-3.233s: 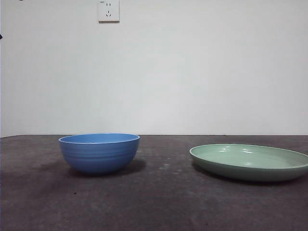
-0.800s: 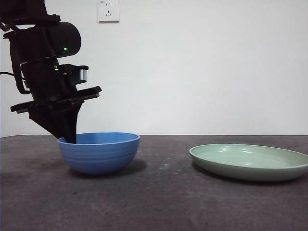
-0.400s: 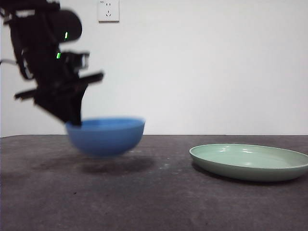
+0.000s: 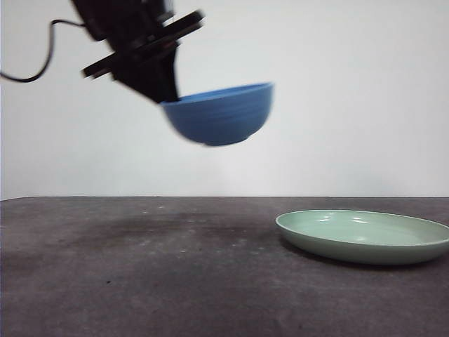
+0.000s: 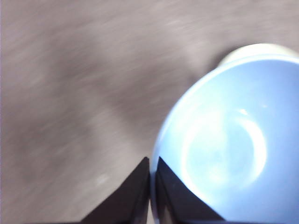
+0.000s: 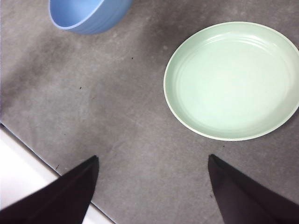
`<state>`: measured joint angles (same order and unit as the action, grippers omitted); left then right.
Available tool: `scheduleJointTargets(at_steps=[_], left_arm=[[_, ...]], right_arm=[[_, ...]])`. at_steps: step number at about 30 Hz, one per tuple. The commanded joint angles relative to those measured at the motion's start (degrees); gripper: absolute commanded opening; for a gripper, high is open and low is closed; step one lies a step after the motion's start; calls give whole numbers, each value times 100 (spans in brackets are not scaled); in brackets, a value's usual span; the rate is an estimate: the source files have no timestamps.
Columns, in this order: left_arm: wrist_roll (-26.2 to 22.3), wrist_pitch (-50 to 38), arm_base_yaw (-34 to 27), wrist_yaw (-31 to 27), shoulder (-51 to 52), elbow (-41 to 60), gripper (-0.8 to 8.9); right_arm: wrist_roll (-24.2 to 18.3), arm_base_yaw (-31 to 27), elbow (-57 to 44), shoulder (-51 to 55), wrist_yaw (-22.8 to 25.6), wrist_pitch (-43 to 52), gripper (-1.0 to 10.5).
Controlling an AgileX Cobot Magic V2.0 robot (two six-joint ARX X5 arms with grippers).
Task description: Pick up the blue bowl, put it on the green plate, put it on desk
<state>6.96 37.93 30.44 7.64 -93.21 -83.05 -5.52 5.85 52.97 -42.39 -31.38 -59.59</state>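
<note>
Now left gripper [image 4: 167, 95] pinches round matte blue bowl [image 4: 221, 114] by rim, tilted, airborne. Probably heading to glossy pale-green plate [image 4: 365, 236]. Right gripper [image 6: 152, 186] waits, jaws wide.

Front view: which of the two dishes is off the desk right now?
The blue bowl. It hangs tilted in the air, its rim pinched by the left gripper, while the green plate lies flat on the desk.

Even, soft indoor light fills all views, while motion blur smears the round matte blue bowl [image 4: 223, 114] and the whole left wrist picture, and pale glare glints on the glossy sage-green plate [image 4: 365, 236].
</note>
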Motion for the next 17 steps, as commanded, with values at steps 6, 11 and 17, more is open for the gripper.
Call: scheduleJointTargets(at_steps=[6,11,17], left_arm=[[175,-63,535,35,-831,-901,10],[267,-20,837,35,-1528,-1499,10],[278,90,1134,33,-2476,-2306,10]], right_arm=[[61,13,96,26,-15,31,376],[63,13,96,31,-15,15,376],[61,13,98,31,-15,-24,376]])
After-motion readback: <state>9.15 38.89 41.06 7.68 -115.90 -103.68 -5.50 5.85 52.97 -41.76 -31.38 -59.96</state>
